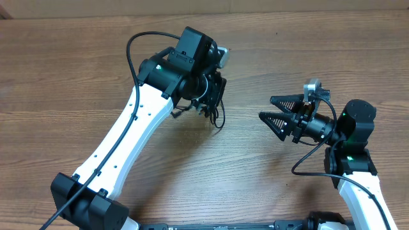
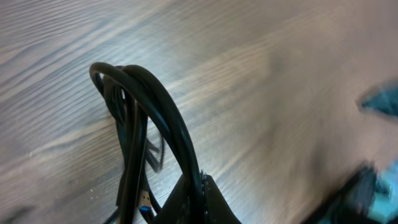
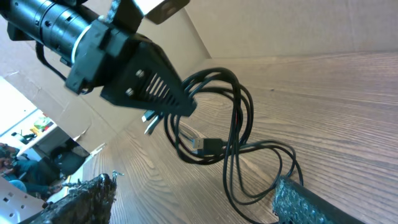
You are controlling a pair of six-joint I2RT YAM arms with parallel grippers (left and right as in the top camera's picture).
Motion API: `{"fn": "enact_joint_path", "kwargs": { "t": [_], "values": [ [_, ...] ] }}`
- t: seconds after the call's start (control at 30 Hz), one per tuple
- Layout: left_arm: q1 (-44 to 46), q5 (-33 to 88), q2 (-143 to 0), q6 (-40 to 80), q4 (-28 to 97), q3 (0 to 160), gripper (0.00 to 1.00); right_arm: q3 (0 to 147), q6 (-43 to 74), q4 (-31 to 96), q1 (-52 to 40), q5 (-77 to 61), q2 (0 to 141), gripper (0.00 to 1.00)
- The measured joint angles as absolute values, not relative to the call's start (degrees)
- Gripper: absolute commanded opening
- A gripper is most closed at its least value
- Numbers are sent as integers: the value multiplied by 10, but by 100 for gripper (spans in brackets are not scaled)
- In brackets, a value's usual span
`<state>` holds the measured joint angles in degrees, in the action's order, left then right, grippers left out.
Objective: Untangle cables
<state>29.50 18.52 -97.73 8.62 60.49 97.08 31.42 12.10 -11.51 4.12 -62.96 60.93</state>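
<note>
Clearly, the left gripper (image 1: 216, 86) was pressed together on the thin black flexible cords (image 2: 168, 115). It pinched several of their loops at the top, so the bundle hung below its fingers, and the lowest loops were in the air above the brown wooden table (image 1: 77, 64). The right gripper (image 1: 266, 107) had its fingers spread and held nothing; it stood well apart and pointed towards the bundle.

I judged the cords light, soft and a little springy, with a smooth skin that could slip. A good place to take hold seemed to be one loose strand or a small plug end below the left fingers, not the dense part. Between the two grippers the table gave wide free room. A pale cardboard wall (image 3: 280, 25) stood beyond the left gripper.
</note>
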Motion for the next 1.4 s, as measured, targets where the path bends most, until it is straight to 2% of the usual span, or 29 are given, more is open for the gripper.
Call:
{"fn": "enact_joint_path", "kwargs": {
  "t": [0.13,0.4,0.87,1.03,1.2,1.27,1.33,1.4],
  "values": [
    [295,269,-977,-26,617,971,4,314,100,-115,41,-630,609,80],
    [295,404,-977,-142,618,971,4,314,18,-96,41,-629,609,77],
    [295,525,-977,-195,628,971,4,314,-48,-94,41,-606,609,76],
    [295,541,-977,-197,628,971,4,314,-63,-94,41,-596,609,72],
    [295,579,-977,-197,617,971,4,314,-67,-94,41,-594,609,61],
    [295,594,-977,-197,615,971,4,314,-69,-94,41,-593,609,45],
    [295,604,-977,-197,615,971,4,314,-69,-93,41,-591,609,38],
    [295,608,-977,-197,615,971,4,314,-70,-94,41,-592,609,36]
  ]
}}
